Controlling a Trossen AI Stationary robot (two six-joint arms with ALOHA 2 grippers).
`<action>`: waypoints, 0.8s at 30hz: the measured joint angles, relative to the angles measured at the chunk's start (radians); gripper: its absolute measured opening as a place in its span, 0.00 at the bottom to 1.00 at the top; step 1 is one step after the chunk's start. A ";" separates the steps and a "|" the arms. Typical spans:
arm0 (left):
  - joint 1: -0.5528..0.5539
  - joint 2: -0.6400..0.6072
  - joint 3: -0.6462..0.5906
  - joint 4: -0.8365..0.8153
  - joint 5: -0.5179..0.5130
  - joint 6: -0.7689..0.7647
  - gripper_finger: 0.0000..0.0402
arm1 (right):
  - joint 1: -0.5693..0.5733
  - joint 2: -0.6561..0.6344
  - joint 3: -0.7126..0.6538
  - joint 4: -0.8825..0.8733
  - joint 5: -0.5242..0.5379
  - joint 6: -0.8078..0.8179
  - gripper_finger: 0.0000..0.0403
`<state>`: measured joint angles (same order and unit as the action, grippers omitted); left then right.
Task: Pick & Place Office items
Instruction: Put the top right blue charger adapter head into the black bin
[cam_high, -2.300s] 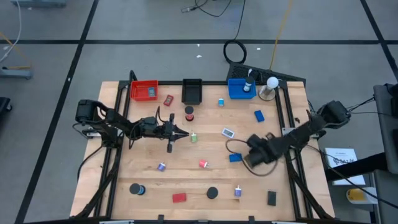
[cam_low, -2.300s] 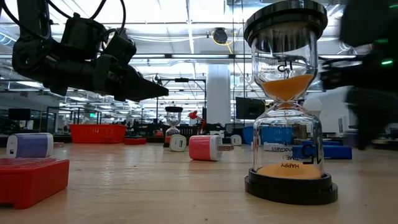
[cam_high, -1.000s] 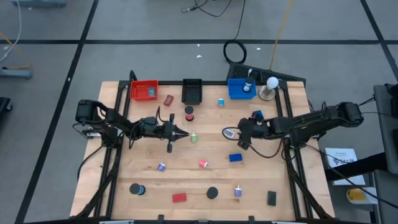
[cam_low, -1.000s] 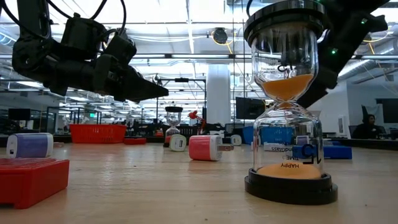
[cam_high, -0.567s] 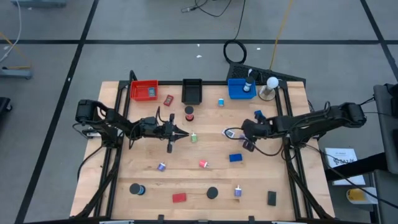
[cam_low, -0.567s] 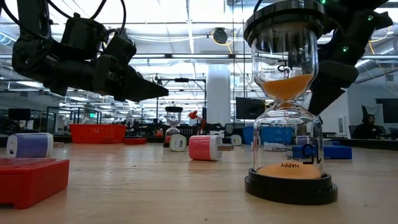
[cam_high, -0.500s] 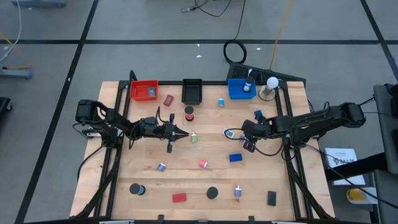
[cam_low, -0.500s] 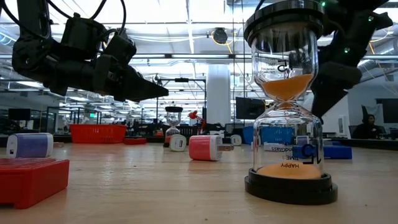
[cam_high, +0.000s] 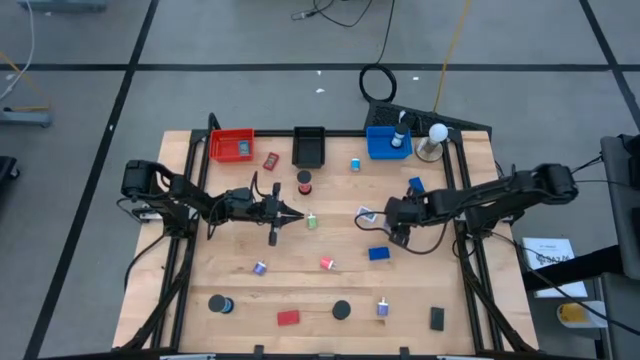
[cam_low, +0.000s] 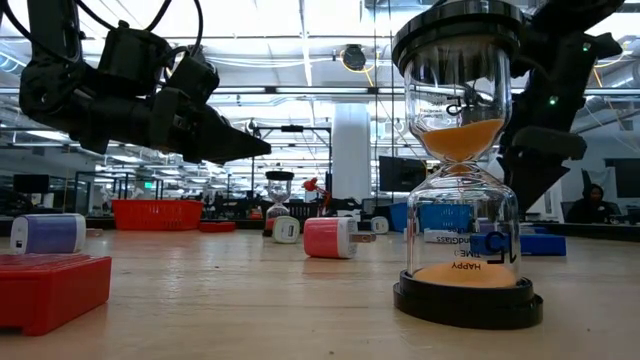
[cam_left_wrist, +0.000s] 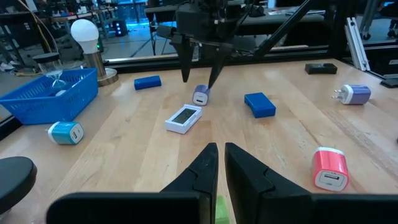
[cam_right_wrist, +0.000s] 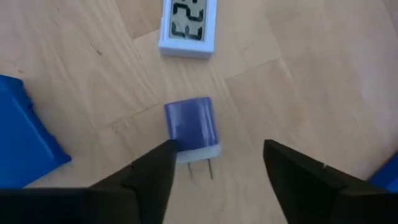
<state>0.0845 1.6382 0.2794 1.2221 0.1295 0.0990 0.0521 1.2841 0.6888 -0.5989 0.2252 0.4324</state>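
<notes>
Near the surface's middle-right, our right gripper hangs fingers apart over the purple plug adapter, lying beside the small digital display; we judge the pick is at hand: descend, close; left gripper waits, fingers together.

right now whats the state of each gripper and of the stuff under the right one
left gripper: shut, empty, hovering mid-table
right gripper: open, poised above the purple plug adapter
purple plug adapter: lying flat on the table, not gripped
white digital display: lying face up, digits lit
hourglass: upright, sand in both bulbs
</notes>
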 joint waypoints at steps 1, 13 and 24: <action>0.000 0.000 0.000 0.000 0.000 0.000 0.09 | 0.000 0.009 0.000 0.003 -0.014 -0.001 0.63; 0.000 0.000 0.000 0.000 0.000 -0.001 0.09 | 0.000 0.028 -0.107 0.189 -0.048 -0.075 0.51; 0.000 0.000 0.000 0.000 0.000 -0.003 0.09 | 0.001 0.027 -0.129 0.237 -0.051 -0.100 0.24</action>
<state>0.0845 1.6382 0.2794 1.2221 0.1292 0.0963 0.0528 1.3109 0.5595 -0.3618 0.1745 0.3323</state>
